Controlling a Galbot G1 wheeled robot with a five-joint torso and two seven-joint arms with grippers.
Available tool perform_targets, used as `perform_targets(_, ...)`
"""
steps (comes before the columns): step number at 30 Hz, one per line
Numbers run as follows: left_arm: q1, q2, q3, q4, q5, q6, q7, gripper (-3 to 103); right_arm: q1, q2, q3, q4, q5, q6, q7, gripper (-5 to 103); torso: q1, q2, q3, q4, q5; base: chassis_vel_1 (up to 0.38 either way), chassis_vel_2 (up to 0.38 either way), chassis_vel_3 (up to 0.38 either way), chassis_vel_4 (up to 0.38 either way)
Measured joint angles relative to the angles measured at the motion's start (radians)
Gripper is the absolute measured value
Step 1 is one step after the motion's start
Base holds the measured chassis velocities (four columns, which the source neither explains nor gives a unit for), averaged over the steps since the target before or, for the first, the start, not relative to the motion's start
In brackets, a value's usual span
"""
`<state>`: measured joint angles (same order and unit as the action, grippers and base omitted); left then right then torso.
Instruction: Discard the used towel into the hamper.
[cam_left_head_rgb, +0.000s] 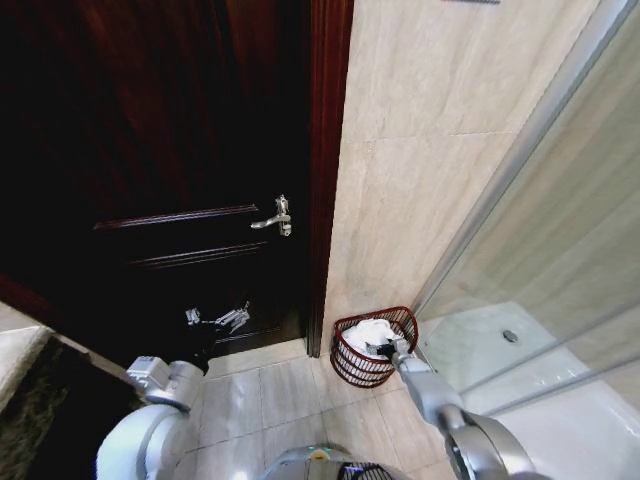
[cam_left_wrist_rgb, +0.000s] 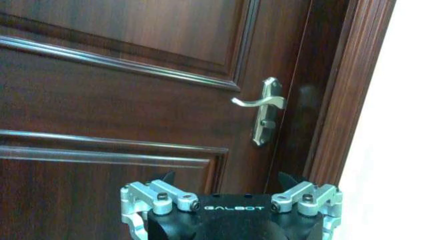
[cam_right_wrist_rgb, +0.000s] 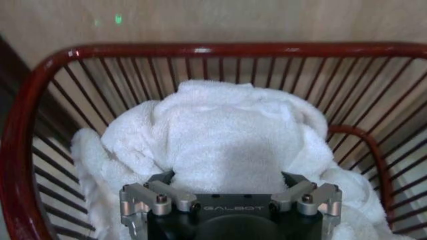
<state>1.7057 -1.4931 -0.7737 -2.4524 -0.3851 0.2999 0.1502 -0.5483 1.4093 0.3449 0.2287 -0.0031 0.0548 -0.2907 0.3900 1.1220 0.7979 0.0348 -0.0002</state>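
Down at the foot of the tiled wall, between the dark door and the glass shower screen, the head view gives me the hamper (cam_left_head_rgb: 346, 350), a small red-brown wire basket standing on the floor tiles. My right gripper (cam_left_head_rgb: 385, 349) is reached down into its mouth, right on the white towel (cam_left_head_rgb: 370, 332), which sits heaped inside the rim. My left gripper (cam_left_head_rgb: 218, 320) hangs off to the side in front of the door (cam_left_head_rgb: 150, 180), low and well apart from the basket, idle.

From the left wrist I see the door panels and the silver lever handle (cam_left_wrist_rgb: 263, 102) ahead. That gripper's fingers (cam_left_wrist_rgb: 291, 179) stand spread, with nothing between them.

From the right wrist I look straight into the hamper (cam_right_wrist_rgb: 20, 150), its ribs and rim ringing the view. The towel (cam_right_wrist_rgb: 227, 135) fills most of the basket, bunched up against the gripper's front. The two dark fingertips (cam_right_wrist_rgb: 165, 176) reach into the cloth, but they are parted, not pinching the fabric.

I judge this to be the drop itself: the towel is already within the hamper walls. The next move calls for making sure the fingers are free of the cloth, then lifting straight up so no fold snags and drags back over the rim.
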Motion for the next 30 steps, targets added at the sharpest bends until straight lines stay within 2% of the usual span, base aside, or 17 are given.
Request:
perform_targets(2,0.000,0.000,0.000,0.000,0.000,0.000,0.000,100,0.022,0.011,0.009,-0.031,-0.052,-0.040,0.005,100,0.000,0.000,0.000,0.0002,0.0000,0.000,0.000,0.000,0.000)
perform_targets(4,0.000,0.000,0.000,0.000,0.000,0.000,0.000,100,0.028,0.011,0.012,-0.040,-0.065,-0.053,0.005,100,0.000,0.000,0.000,0.0005,0.0002,0.000,0.000,0.000,0.000)
perform_targets(8,0.000,0.000,0.000,0.000,0.000,0.000,0.000,100,-0.013,-0.015,0.004,0.048,-0.020,-0.064,-0.003,100,0.000,0.000,0.000,0.0003,0.0008,0.000,0.000,0.000,0.000)
perform_targets(11,0.000,0.000,0.000,0.000,0.000,0.000,0.000,100,-0.062,-0.074,-0.008,0.175,0.006,0.005,-0.016,100,0.000,0.000,0.000,0.0000,0.0011,0.000,0.000,0.000,0.000)
perform_targets(12,0.000,0.000,0.000,0.000,0.000,0.000,0.000,100,-0.062,-0.074,-0.008,0.175,0.006,0.005,-0.016,100,0.000,0.000,0.000,0.0000,0.0011,0.000,0.000,0.000,0.000)
perform_targets(13,0.000,0.000,0.000,0.000,0.000,0.000,0.000,100,-0.089,-0.098,-0.011,0.246,0.029,0.000,-0.022,100,0.000,0.000,0.001,-0.0001,0.0009,0.000,0.000,0.000,0.000)
perform_targets(15,0.000,0.000,0.000,0.000,0.000,0.000,0.000,100,-0.173,-0.152,-0.019,0.442,0.086,-0.070,-0.035,100,0.000,0.000,0.000,0.0000,0.0001,0.000,0.000,0.000,0.000)
perform_targets(16,0.000,0.000,0.000,0.000,0.000,0.000,0.000,100,-0.173,-0.152,-0.019,0.442,0.086,-0.070,-0.035,100,0.000,0.000,0.000,0.0000,0.0001,0.000,0.000,0.000,0.000)
perform_targets(18,0.000,0.000,0.000,0.000,0.000,0.000,0.000,100,-0.325,-0.214,-0.021,0.705,0.152,-0.148,-0.040,100,0.000,0.000,0.000,-0.0005,0.0006,0.000,0.000,0.000,0.000)
perform_targets(19,0.000,0.000,0.000,0.000,0.000,0.000,0.000,100,-0.325,-0.214,-0.021,0.705,0.152,-0.148,-0.040,100,0.000,0.000,0.000,-0.0005,0.0006,0.000,0.000,0.000,0.000)
perform_targets(21,0.000,0.000,0.000,0.000,0.000,0.000,0.000,100,-0.462,-0.247,0.017,0.943,0.207,-0.188,-0.019,100,0.000,0.000,0.000,-0.0005,0.0003,0.000,0.000,0.000,0.000)
perform_targets(22,0.000,0.000,0.000,0.000,0.000,0.000,0.000,100,-0.462,-0.247,0.017,0.943,0.207,-0.188,-0.019,100,0.000,0.000,0.000,-0.0005,0.0003,0.000,0.000,0.000,0.000)
perform_targets(24,0.000,0.000,0.000,0.000,0.000,0.000,0.000,100,-0.594,-0.258,0.082,1.144,0.224,-0.195,0.003,100,0.000,0.000,0.000,0.0002,0.0004,0.000,0.000,0.000,0.000)
perform_targets(25,0.000,0.000,0.000,0.000,0.000,0.000,0.000,100,-0.594,-0.258,0.082,1.144,0.224,-0.195,0.003,100,0.000,0.000,0.000,0.0002,0.0004,0.000,0.000,0.000,0.000)
perform_targets(28,0.000,0.000,0.000,0.000,0.000,0.000,0.000,100,-0.774,-0.247,0.187,1.377,0.238,-0.181,0.032,100,0.000,0.000,0.000,-0.0002,0.0000,0.000,0.000,0.000,0.000)
perform_targets(29,0.000,0.000,0.000,0.000,0.000,0.000,0.000,100,-0.774,-0.247,0.187,1.377,0.238,-0.181,0.032,100,0.000,0.000,0.000,-0.0002,0.0000,0.000,0.000,0.000,0.000)
perform_targets(30,0.000,0.000,0.000,0.000,0.000,0.000,0.000,100,-0.829,-0.237,0.221,1.447,0.257,-0.178,0.042,100,0.000,0.000,0.000,-0.0004,0.0003,0.000,0.000,0.000,0.000)
